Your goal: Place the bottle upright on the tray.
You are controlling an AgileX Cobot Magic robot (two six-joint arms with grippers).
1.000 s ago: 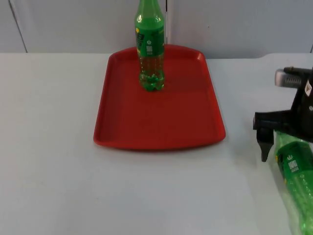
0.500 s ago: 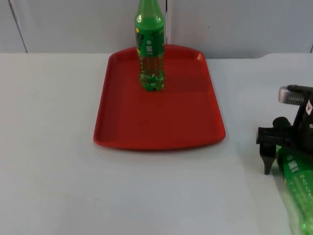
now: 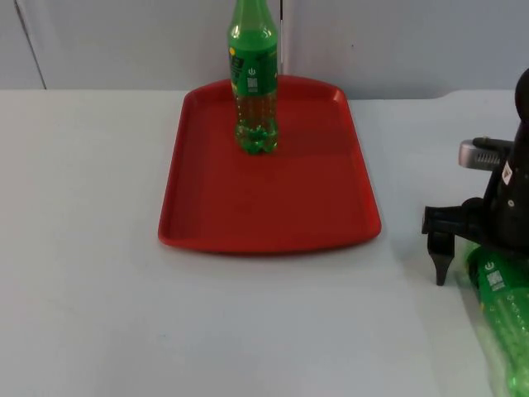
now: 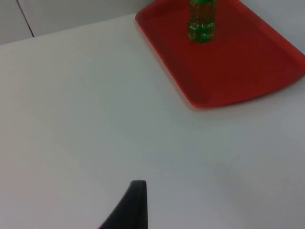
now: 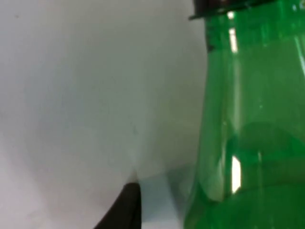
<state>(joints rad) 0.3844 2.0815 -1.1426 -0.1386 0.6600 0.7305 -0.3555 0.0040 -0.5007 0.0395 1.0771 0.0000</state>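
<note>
A green plastic bottle [image 3: 501, 318] lies on its side on the white table at the far right, neck toward the back. My right gripper [image 3: 481, 266] straddles its neck end and stands open. One black fingertip [image 3: 440, 271] hangs left of the bottle and does not touch it. In the right wrist view the bottle's shoulder [image 5: 248, 119] is close beside a fingertip [image 5: 127, 206] with a gap between. The red tray [image 3: 273, 207] sits mid-table. A second green bottle [image 3: 253, 74] stands upright near its back edge. My left gripper [image 4: 136, 205] waits over bare table, away from the tray [image 4: 248, 81].
The grey partition wall [image 3: 397, 41] runs behind the tray. White table [image 3: 91, 248] stretches left of and in front of the tray. The lying bottle is close to the table's right edge.
My right gripper dipped toward the lying bottle's neck, then shifted slightly left and back. The lying bottle, the tray and the upright bottle have not moved.
</note>
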